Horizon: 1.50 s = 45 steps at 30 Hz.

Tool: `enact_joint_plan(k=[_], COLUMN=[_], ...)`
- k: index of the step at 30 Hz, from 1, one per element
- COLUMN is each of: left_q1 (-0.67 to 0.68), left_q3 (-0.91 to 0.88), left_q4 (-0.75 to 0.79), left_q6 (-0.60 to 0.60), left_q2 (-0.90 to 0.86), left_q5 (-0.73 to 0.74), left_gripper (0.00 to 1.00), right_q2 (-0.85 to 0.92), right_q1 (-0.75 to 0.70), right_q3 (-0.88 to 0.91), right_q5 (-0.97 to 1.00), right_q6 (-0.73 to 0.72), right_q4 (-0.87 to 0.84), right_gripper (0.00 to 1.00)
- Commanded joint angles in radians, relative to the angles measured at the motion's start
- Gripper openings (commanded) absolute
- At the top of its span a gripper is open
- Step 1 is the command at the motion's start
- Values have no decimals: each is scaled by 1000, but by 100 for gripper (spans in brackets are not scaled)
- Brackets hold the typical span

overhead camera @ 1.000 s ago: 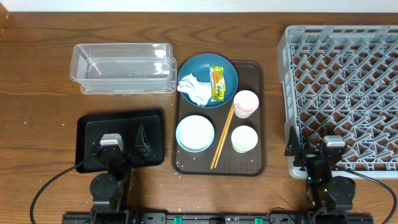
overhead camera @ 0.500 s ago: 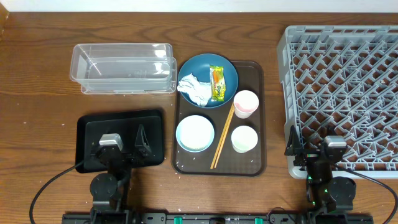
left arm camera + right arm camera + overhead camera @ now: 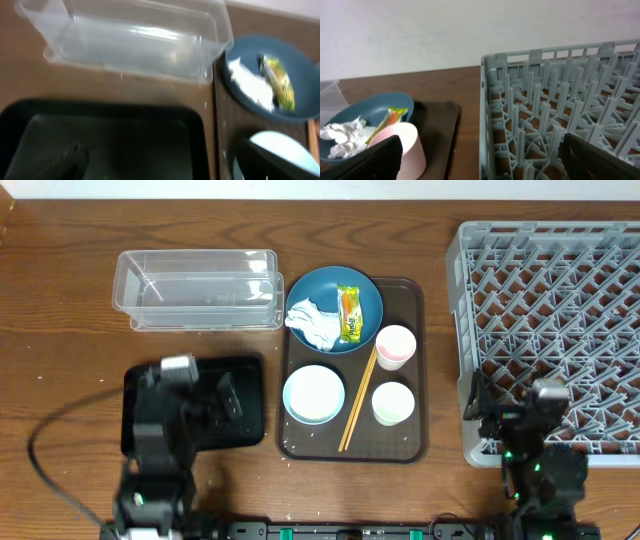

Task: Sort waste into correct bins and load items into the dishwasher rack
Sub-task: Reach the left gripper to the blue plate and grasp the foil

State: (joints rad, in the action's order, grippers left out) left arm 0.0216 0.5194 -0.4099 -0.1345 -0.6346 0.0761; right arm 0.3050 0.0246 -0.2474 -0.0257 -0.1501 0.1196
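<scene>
Tissue (image 3: 313,321) lies on blue plate (image 3: 325,288) just beside wrapper (image 3: 349,313); L gripper (image 3: 165,167) over black tray (image 3: 250,425) & R gripper (image 3: 487,162) by rack (image 3: 560,260) both w/ jaws apart, so prob. best to reach L fwd, pinch tissue mid-crumple, clear of wrapper.

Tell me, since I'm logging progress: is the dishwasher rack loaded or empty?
Empty: overhead, the dishwasher rack shows only bare pegs, nothing loaded.

The brown serving tray (image 3: 410,300) carries the blue plate (image 3: 325,288), white bowl (image 3: 313,394), pink cup (image 3: 395,346), pale cup (image 3: 392,403) and chopsticks (image 3: 357,400). Tissue (image 3: 313,321) and wrapper (image 3: 349,314) lie on the plate. The rack (image 3: 550,290) stands to its right.
</scene>
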Motion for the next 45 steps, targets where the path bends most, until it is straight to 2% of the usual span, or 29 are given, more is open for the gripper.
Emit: enact_joint_plan(k=[1, 5, 8, 10, 13, 17, 25, 32, 37, 40, 45], left_q1=[-3, -3, -3, -3, -3, -2, 98, 263, 364, 399, 415], left_q3=[199, 436, 545, 579, 593, 593, 697, 822, 827, 827, 827], left_q4=[-140, -417, -533, -546, -498, -365, -158, -66, 0, 13, 30], left_q6=[-8, 7, 6, 6, -34, -45, -37, 133, 194, 264, 300], left_q2=[-209, -441, -555, -598, -626, -641, -763, -996, -1146, -1236, -1350], left_q5=[71, 118, 119, 119, 133, 244, 209, 164, 13, -35, -69], left_gripper=[96, 96, 96, 96, 96, 96, 94, 91, 91, 91, 91], right_q2=[141, 347, 478, 547, 626, 661, 661, 661, 661, 661, 661], right_q1=[6, 6, 6, 6, 5, 5, 5, 5, 5, 5, 5], right_q3=[-137, -324, -447, -511, -570, -578, -578, -578, -578, -578, -578], right_q5=[11, 11, 27, 38, 13, -51, -61, -61, -61, -61, -61], right_q6=[-8, 70, 127, 127, 121, 121, 121, 121, 121, 121, 121], right_q4=[53, 215, 335, 397, 438, 432, 417, 419, 419, 419, 419], right_gripper=[99, 99, 99, 99, 99, 99, 99, 99, 99, 99, 99])
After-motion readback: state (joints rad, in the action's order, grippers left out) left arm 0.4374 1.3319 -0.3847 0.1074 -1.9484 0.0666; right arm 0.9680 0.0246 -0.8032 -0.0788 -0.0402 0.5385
